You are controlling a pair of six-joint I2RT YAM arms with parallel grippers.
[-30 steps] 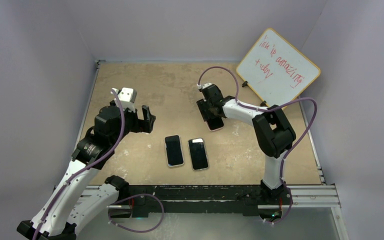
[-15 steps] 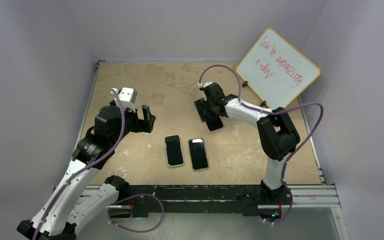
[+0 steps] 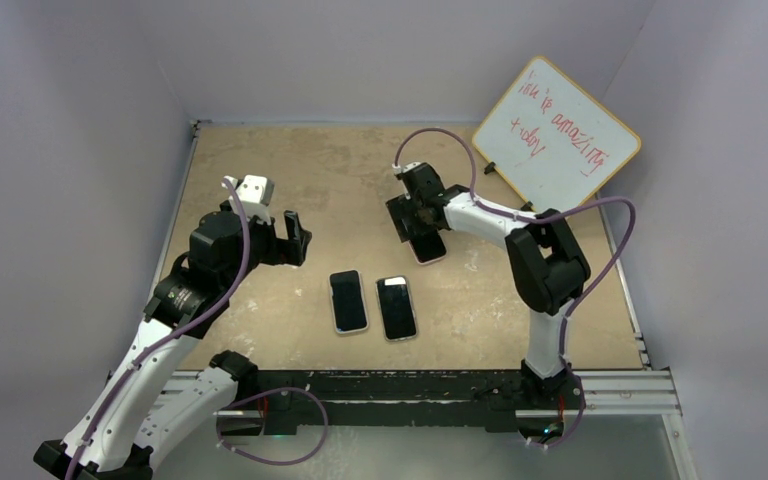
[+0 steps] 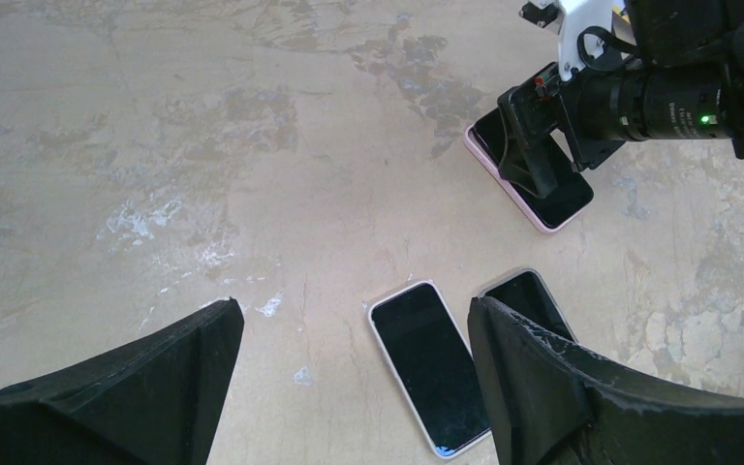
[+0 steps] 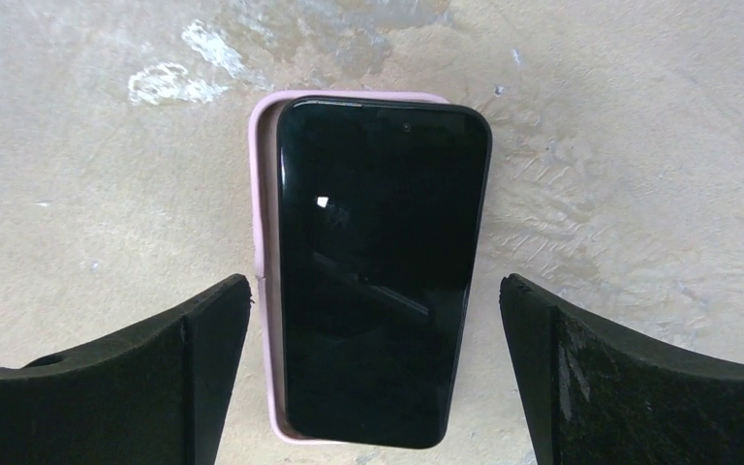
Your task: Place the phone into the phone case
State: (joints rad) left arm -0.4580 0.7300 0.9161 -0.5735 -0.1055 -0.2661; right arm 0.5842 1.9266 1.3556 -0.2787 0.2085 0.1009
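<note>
Phone (image 5: 378, 262): laid screen-up on the pink phone case (image 5: 264, 291), offset; case rim left exposed along one long edge.
Right tool (image 5: 376, 281): released, jaws spread wide either side of the phone, nothing gripped.
Left tool (image 4: 354, 308): spread open, nothing held, raised above the surface (image 3: 260, 160).
Other phones (image 3: 348, 300): two, laid flat side by side.

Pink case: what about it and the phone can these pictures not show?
- Right wrist view: the phone hides the right rim of the pink case; seating unclear.
- Top view: the right gripper hides most of both.
- Left wrist view: that gripper covers part of both.
</note>
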